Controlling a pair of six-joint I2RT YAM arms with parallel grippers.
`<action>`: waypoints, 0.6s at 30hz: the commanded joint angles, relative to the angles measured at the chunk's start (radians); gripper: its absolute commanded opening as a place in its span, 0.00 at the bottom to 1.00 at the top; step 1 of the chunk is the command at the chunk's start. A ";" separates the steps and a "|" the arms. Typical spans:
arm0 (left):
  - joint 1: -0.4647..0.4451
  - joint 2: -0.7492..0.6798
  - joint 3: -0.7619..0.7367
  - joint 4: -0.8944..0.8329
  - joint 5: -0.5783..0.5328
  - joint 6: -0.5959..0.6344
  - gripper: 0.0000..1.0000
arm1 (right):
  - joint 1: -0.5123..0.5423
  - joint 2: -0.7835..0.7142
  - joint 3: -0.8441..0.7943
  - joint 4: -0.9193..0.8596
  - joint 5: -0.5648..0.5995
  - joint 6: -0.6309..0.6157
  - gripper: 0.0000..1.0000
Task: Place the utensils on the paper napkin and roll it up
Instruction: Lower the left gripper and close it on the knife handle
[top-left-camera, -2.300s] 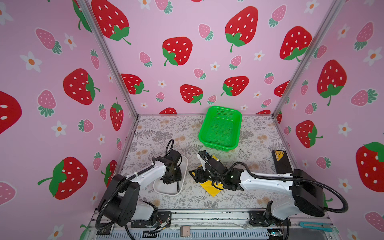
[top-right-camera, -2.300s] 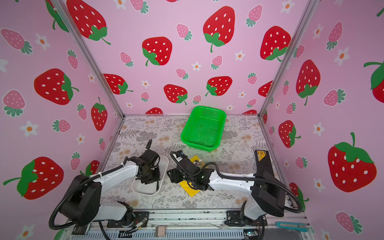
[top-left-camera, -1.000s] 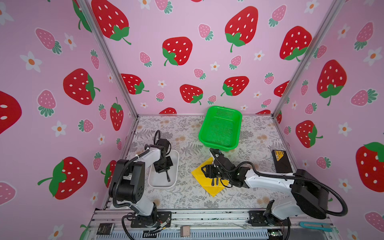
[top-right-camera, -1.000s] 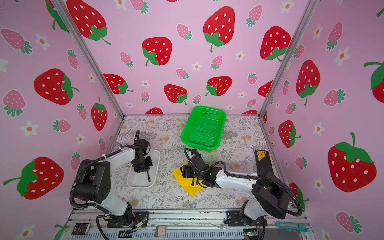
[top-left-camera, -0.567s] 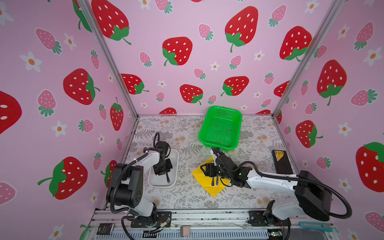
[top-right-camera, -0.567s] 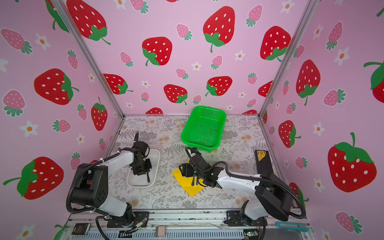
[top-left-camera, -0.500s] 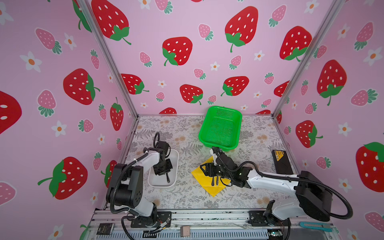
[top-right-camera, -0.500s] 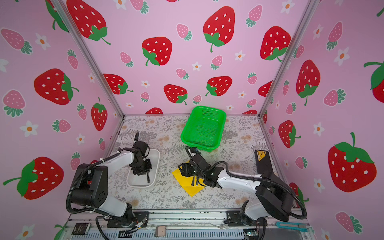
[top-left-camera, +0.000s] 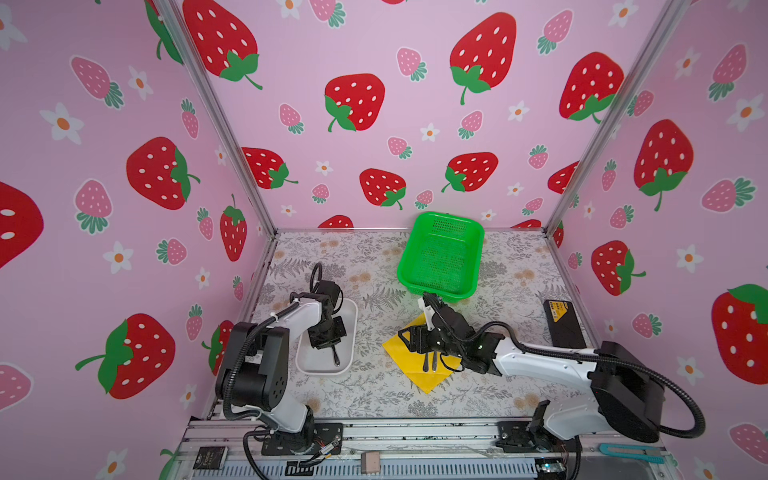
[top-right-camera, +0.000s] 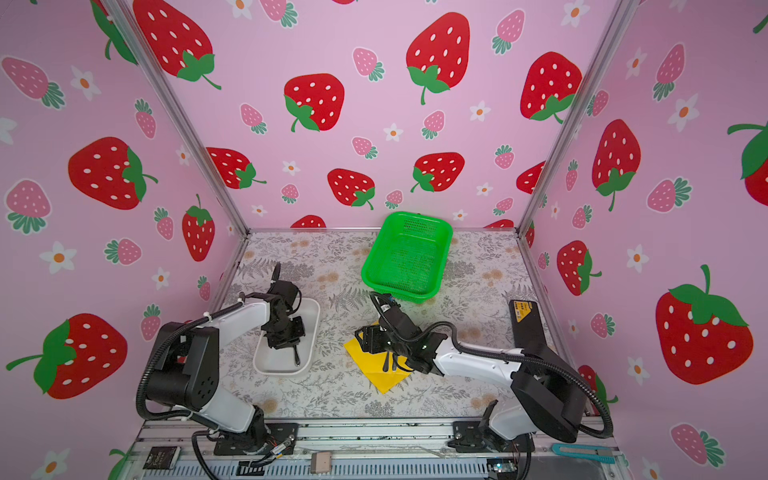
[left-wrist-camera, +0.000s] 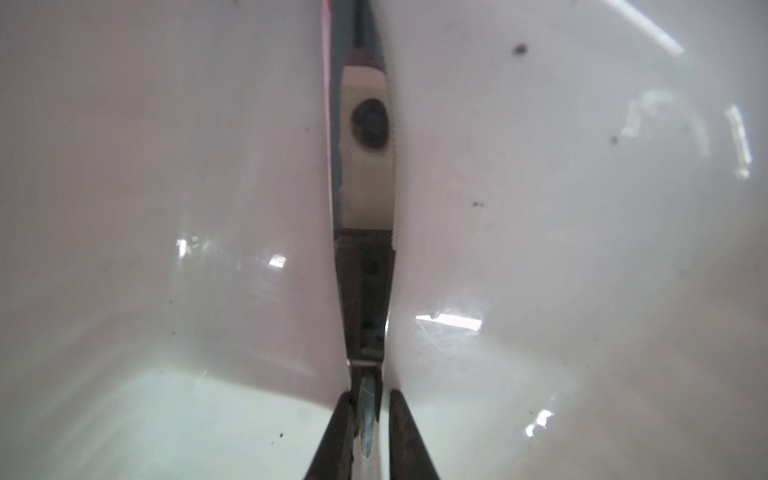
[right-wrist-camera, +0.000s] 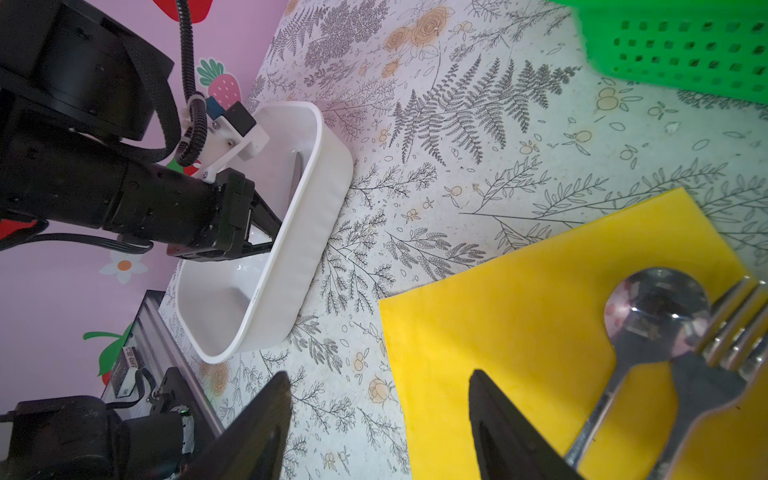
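The yellow paper napkin (top-left-camera: 415, 372) (top-right-camera: 379, 377) (right-wrist-camera: 519, 311) lies flat with the spoon (right-wrist-camera: 656, 316) and fork (right-wrist-camera: 735, 345) on it, their silver handles (top-left-camera: 430, 362) side by side. My right gripper (right-wrist-camera: 378, 378) (top-left-camera: 409, 338) hangs open over the napkin's near edge, holding nothing. The knife (left-wrist-camera: 361, 208) (top-left-camera: 335, 358) (right-wrist-camera: 296, 174) lies in the white tray (top-left-camera: 348, 307) (top-right-camera: 311, 307). My left gripper (left-wrist-camera: 370, 395) (top-left-camera: 328, 338) reaches down into the tray. Its fingers stand narrowly either side of the knife, with a thin sliver of tray showing beside one finger.
A green mesh basket (top-left-camera: 440, 257) (top-right-camera: 405, 253) (right-wrist-camera: 685, 50) stands behind the napkin, close to my right arm. A black box with a yellow label (top-left-camera: 561, 324) lies at the right wall. Bare floral tabletop (top-left-camera: 374, 316) separates tray and napkin.
My right gripper has moved right over the napkin, uncovering the spoon and fork lying on it. My left gripper has shifted left together with the tray and settled over the knife, barely moving in the last second.
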 joint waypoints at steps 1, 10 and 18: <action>-0.008 0.063 -0.015 -0.006 0.000 0.013 0.18 | -0.005 0.012 0.032 0.004 -0.001 0.004 0.69; -0.019 0.063 -0.015 -0.011 -0.003 0.012 0.11 | -0.007 0.007 0.026 -0.002 0.000 0.008 0.69; -0.027 -0.029 -0.038 -0.002 0.009 0.007 0.07 | -0.007 -0.005 0.011 0.004 0.003 0.012 0.69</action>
